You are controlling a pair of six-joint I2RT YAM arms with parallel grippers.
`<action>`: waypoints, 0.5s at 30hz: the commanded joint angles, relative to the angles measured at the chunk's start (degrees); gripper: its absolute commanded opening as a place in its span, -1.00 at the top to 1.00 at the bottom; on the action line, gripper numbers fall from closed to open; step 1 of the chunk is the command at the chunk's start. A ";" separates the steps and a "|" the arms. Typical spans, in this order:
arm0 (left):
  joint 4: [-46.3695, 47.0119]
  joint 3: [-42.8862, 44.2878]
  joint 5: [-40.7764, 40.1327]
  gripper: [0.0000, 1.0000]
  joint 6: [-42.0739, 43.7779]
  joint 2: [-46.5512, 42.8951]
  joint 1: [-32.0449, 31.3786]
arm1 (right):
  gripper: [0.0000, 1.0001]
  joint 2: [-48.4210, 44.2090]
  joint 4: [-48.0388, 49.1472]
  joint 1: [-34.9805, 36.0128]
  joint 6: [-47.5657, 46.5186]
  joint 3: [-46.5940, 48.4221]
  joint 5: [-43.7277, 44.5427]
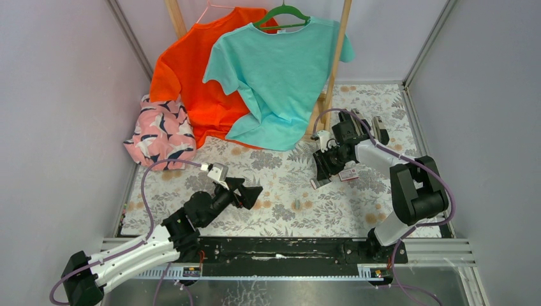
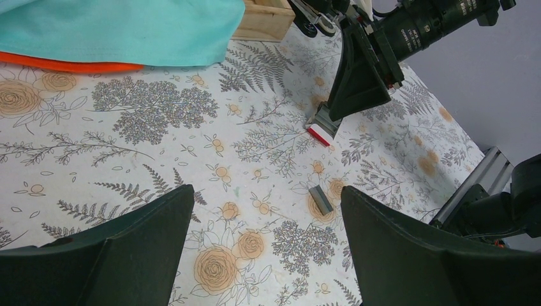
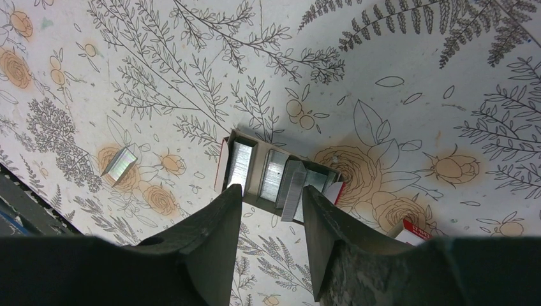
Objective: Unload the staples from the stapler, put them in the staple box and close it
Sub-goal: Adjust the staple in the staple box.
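A small open cardboard tray [image 3: 222,162] lies on the flowered table and holds rows of silvery staples [image 3: 274,173]. One strip [image 3: 293,190] sticks up out of the tray beside my right gripper's right finger. My right gripper [image 3: 272,189] hangs just above the tray [image 1: 317,183] with its jaws apart and nothing clamped between them. A loose strip of staples [image 2: 320,199] lies on the table ahead of my left gripper [image 2: 266,191], which is wide open, empty and well above the table [image 1: 254,196]. A grey-and-black thing [image 1: 376,131] behind the right arm may be the stapler.
The tray's white-and-red sleeve [image 1: 348,174] lies just right of the right gripper. At the back a wooden rack [image 1: 332,76] carries a teal shirt [image 1: 281,70] and an orange shirt [image 1: 191,76]. A pink patterned cloth [image 1: 159,131] lies at the far left. Walls enclose three sides.
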 commanded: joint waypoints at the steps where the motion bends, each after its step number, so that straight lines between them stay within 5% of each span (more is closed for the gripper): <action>1: 0.50 -0.10 -1.05 -0.85 0.75 -0.63 0.16 | 0.05 0.76 -2.05 -0.27 -0.80 2.05 0.00; 15: 0.55 -0.14 -1.06 -0.85 0.66 -0.65 0.10 | 0.07 1.41 -2.67 -0.29 -1.01 2.28 -2.79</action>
